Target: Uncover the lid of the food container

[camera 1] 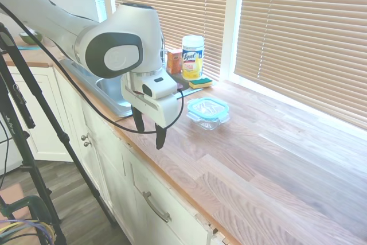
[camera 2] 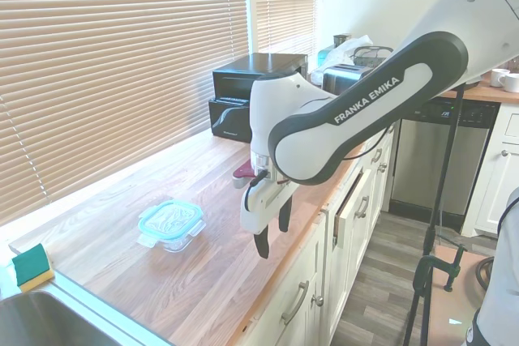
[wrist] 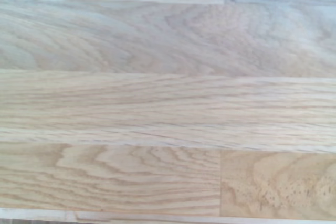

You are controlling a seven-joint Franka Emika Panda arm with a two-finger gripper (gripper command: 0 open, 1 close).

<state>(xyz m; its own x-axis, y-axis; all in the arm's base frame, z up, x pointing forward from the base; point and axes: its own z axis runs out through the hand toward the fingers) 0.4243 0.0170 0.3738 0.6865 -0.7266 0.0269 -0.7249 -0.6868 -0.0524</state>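
The worktop (camera 1: 275,159) is made of pale, matt grained wood. The food container (camera 1: 210,120) is clear glass, topped by a glossy teal-rimmed plastic lid (camera 1: 207,107).

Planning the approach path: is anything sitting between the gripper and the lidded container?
Nothing visible. The gripper hangs open over bare countertop, and the lid on the food container has clear wood between them. The sponge sits beyond it.

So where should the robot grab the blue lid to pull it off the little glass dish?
Probably by the rim of the lid, coming straight down from above. It lies flat on the food container, so only its edges give the fingers anything to pinch; a short side with its small tab looks easiest. The gripper hangs open over the counter edge, apart from it.
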